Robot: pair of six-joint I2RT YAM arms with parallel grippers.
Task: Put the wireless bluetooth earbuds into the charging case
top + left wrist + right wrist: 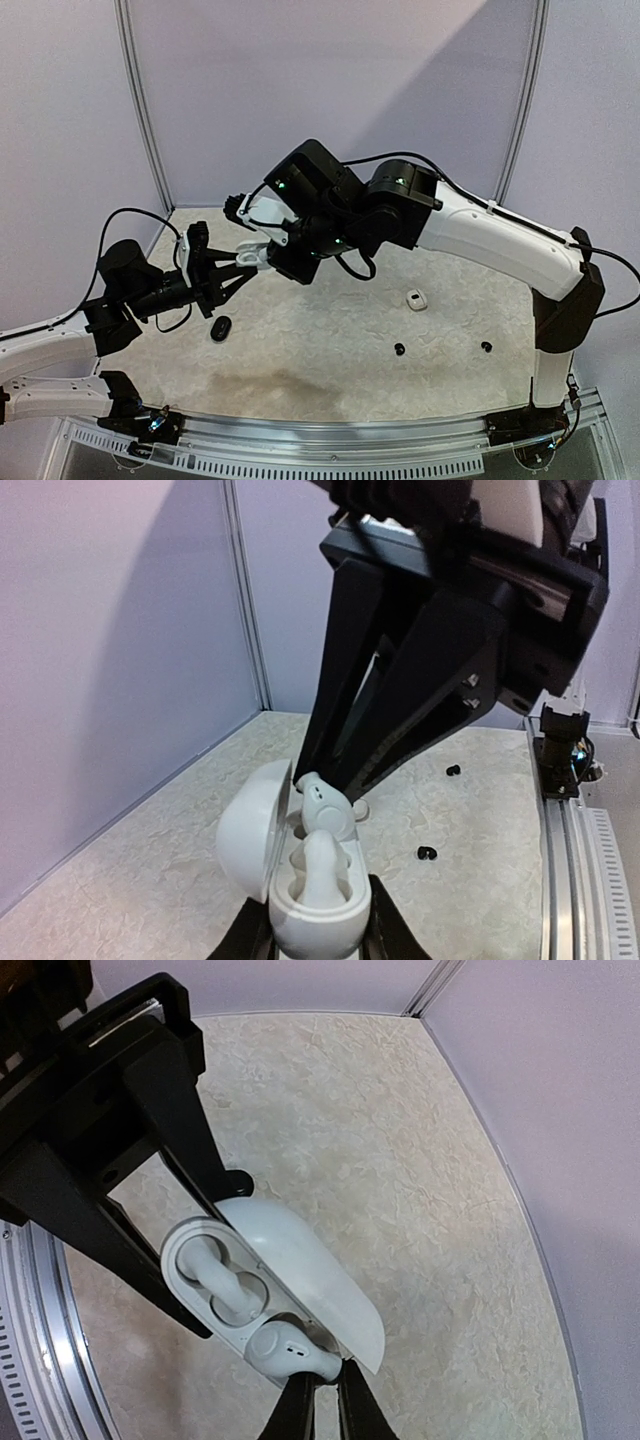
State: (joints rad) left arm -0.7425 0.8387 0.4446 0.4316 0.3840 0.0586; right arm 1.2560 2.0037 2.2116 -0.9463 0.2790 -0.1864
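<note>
Two small white rounded plastic earbuds are found at the open white pebble-shaped plastic charging case (300, 915), which is held off the beige marbled table (330, 330) above its far-left part. The first earbud (320, 865) is seated in one well of the case's base. The second earbud (327, 805) is poised at the rim of the neighbouring well; whether it already rests inside cannot be told. Its stem is pinched by the right gripper (325, 1388), whose jaws are closed narrowly on it. The lid is swung open and stands beside the base. The base is clamped from both sides by the left gripper (318, 932), its black fingers pressed against the case.

Below the two grippers, a black oval plastic case (221, 329) is laid on the table near the left edge. A small white rounded case (417, 300) is set towards the right side. Two tiny black earbuds (400, 348) (486, 346) are laid apart from each other on the right half, nearer the front edge than that white case.
</note>
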